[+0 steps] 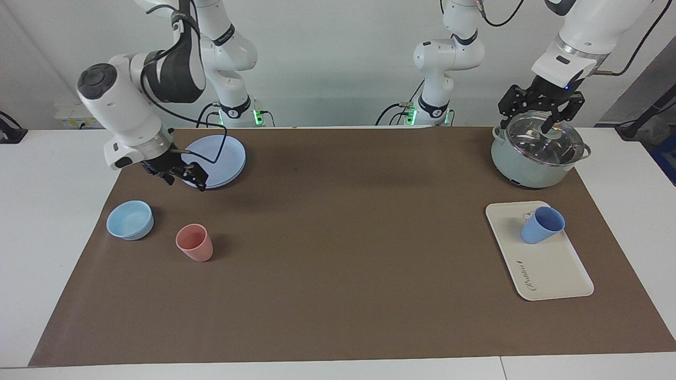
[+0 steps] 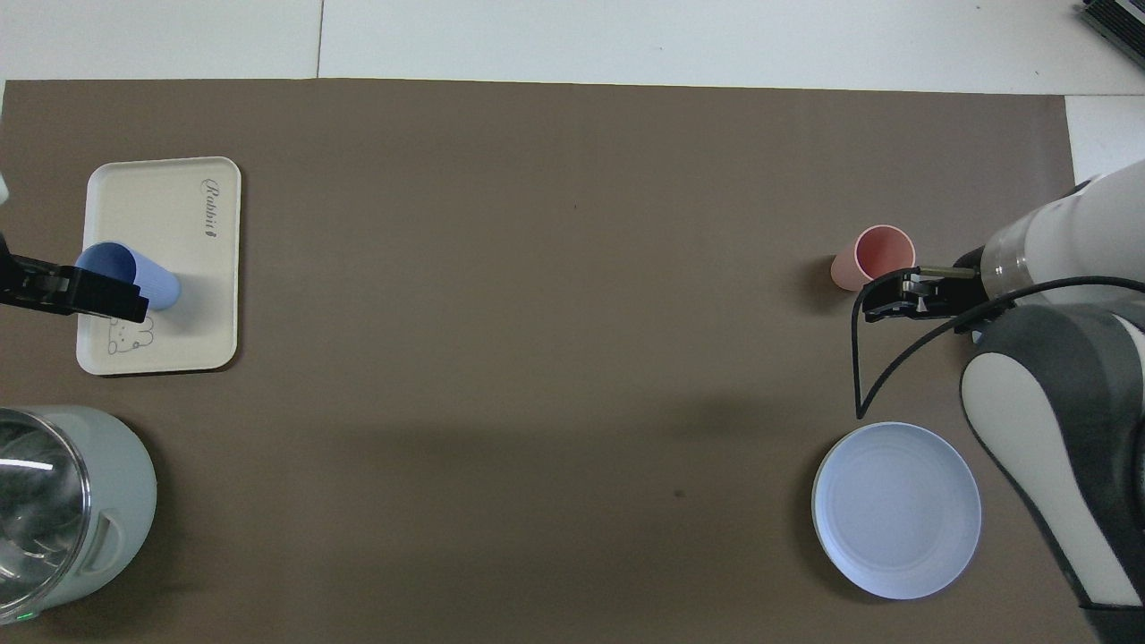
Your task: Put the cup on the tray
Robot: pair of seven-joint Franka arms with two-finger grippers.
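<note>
Brown mat: cup (image 1: 542, 225) on tray (image 1: 549, 266), left gripper (image 1: 540, 112) apart.

A brown mat (image 1: 338, 237) covers most of the white table (image 1: 42, 211). At the right arm's end, a round pale-blue plate (image 1: 227, 153) lies close to the robots. A low light-blue bowl (image 1: 130, 219) and a pink cup (image 1: 195, 242) stand farther from the robots than the plate, near each other but apart, both upright. At the left arm's end, a pale-green pot (image 1: 533, 158) with a glass lid (image 1: 544, 138) sits near the robots.
</note>
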